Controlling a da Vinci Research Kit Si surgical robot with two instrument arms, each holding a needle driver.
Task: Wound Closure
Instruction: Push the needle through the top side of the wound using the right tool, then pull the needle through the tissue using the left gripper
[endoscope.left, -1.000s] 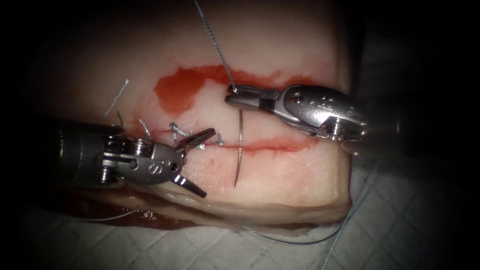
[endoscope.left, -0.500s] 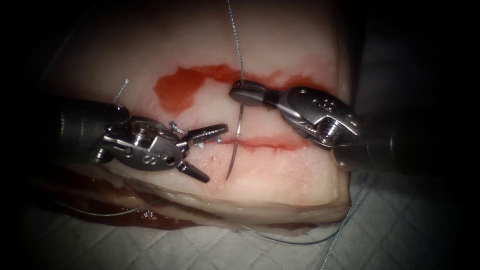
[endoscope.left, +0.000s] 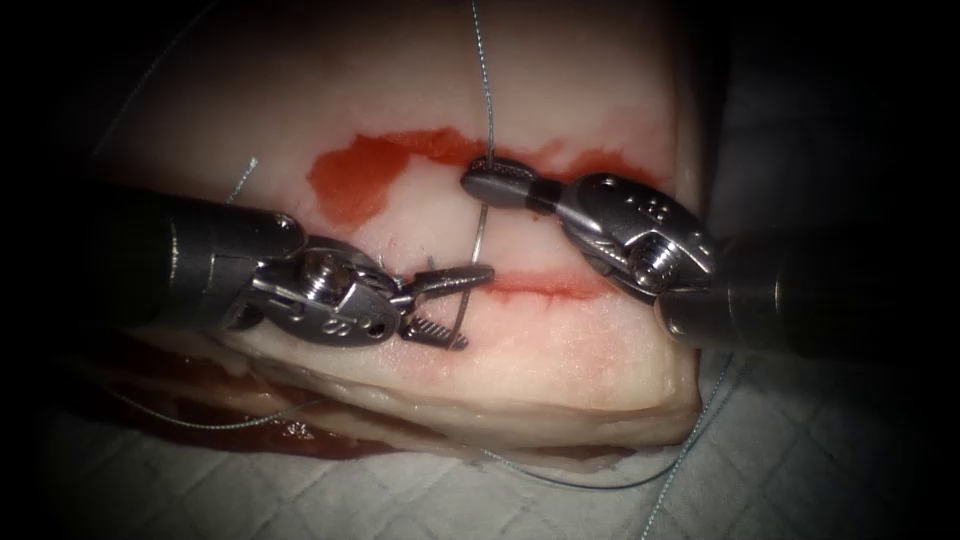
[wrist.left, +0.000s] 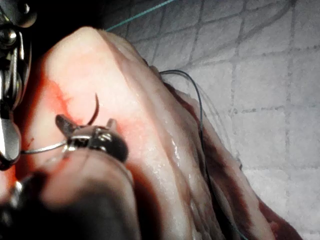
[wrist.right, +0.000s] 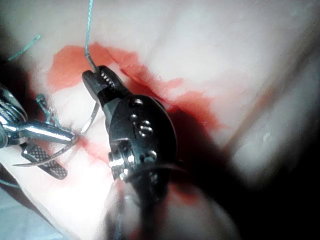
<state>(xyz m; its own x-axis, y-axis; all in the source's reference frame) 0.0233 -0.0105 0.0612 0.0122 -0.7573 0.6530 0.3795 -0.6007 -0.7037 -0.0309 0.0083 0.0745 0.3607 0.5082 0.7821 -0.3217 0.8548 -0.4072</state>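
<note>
Steel curved needle (endoscope.left: 474, 262) hangs free above the cut (endoscope.left: 545, 286), gripped at its thread end by the right pincer (endoscope.left: 490, 183). The left pincer (endoscope.left: 462, 305), ridged jaws parted, straddles the needle near its point over the pale, glossy tissue (endoscope.left: 570, 90).

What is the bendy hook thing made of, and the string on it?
The thin curved needle looks like polished steel: grey, with a bright glint. The grey-blue thread looks like twisted or braided fibre, since it appears finely ribbed; which fibre is unclear.
</note>
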